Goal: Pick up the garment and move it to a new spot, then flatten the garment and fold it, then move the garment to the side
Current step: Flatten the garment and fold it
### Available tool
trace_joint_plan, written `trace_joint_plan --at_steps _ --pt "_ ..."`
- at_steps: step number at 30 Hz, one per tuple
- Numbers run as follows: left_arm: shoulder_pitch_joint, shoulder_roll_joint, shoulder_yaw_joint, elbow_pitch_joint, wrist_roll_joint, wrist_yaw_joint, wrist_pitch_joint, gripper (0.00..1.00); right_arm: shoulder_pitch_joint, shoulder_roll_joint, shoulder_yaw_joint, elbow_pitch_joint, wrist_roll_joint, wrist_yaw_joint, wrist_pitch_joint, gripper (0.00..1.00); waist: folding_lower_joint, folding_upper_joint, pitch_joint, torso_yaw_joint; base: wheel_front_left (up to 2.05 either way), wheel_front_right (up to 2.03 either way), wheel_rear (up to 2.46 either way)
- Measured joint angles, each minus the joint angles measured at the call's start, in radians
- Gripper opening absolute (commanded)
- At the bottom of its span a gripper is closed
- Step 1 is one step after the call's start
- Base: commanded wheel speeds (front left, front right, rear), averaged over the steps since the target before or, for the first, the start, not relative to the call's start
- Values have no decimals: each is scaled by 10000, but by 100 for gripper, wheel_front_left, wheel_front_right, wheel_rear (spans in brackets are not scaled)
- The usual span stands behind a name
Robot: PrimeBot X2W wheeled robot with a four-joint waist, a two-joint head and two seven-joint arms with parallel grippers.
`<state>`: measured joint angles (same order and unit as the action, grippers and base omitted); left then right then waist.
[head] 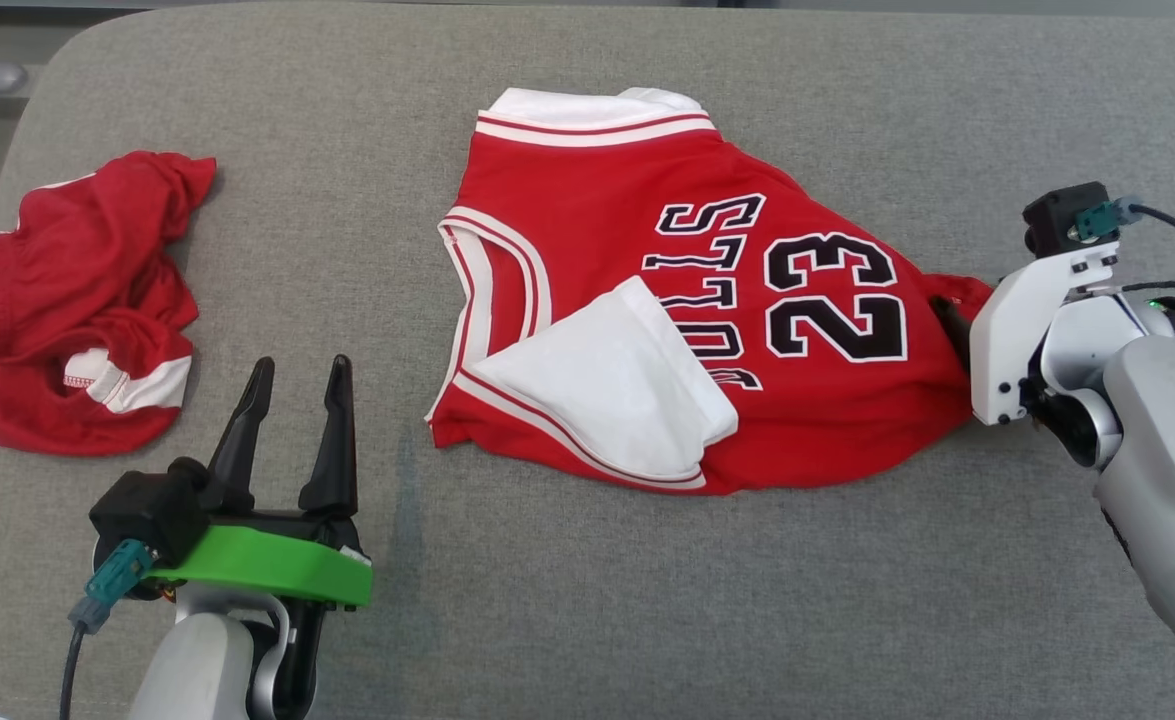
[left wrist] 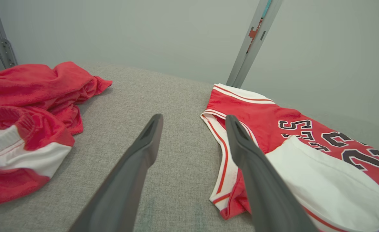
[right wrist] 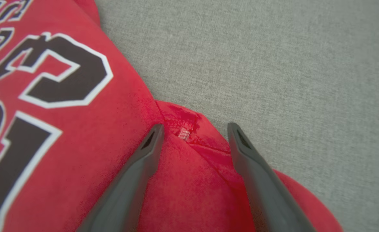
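Fingers (right wrist: 144,154) spread, the right gripper (right wrist: 194,130) is straddling a bunched corner of the jersey (head: 607,240), risking pinching only one layer.

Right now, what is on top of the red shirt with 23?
A white flap of cloth lies on the red jersey. It covers part of the black lettering, so what lies beneath is hidden.
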<state>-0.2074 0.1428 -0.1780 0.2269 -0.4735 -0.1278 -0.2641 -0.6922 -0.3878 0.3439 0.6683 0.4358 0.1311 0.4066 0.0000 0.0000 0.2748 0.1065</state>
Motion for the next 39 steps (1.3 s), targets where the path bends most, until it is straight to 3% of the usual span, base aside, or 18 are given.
trace_joint_plan --at_steps 6,7,8,9,16,27,32,37,38,39 --pt "-1 29 -92 -6 -27 -10 0 100 -132 -194 1057 430 633 0 -73 100 0 0 19 10 0 0 0" --pt "-10 38 -132 2 -52 -10 0 100 -169 -224 1210 502 815 0 8 79 0 0 23 21 0 0 0" --pt "-20 42 -148 0 -75 -10 0 100 -208 -242 1296 566 986 -4 63 22 -1 0 26 30 0 0 0" --pt "-35 54 -153 2 -84 -10 0 100 -269 -272 1407 606 1141 -4 71 0 0 0 31 39 0 0 0" --pt "-58 88 -127 12 -111 -10 0 100 -921 -211 1018 1143 1118 8 -1524 0 0 0 19 13 0 0 0" --pt "124 -13 52 -2 -96 -10 0 100 -2193 458 -1070 1317 71 6 -4905 0 0 0 -553 -103 0 0 0" --pt "232 -61 144 -38 -94 -10 0 100 -1625 947 -1967 1306 -228 8 -5139 0 0 0 -785 -217 0 0 0" --pt "284 -115 140 -61 -81 -10 0 100 -827 940 -3741 2063 -1089 6 -5287 0 0 0 -823 -336 0 0 0" --pt "284 -128 130 -59 -79 -10 0 100 -675 961 -4084 2240 -1365 6 -5331 4 0 0 -820 -335 0 0 0" --pt "284 -132 119 -58 -79 -10 0 100 -552 1005 -4349 2401 -1590 6 -5327 49 0 0 -824 -332 0 0 0"
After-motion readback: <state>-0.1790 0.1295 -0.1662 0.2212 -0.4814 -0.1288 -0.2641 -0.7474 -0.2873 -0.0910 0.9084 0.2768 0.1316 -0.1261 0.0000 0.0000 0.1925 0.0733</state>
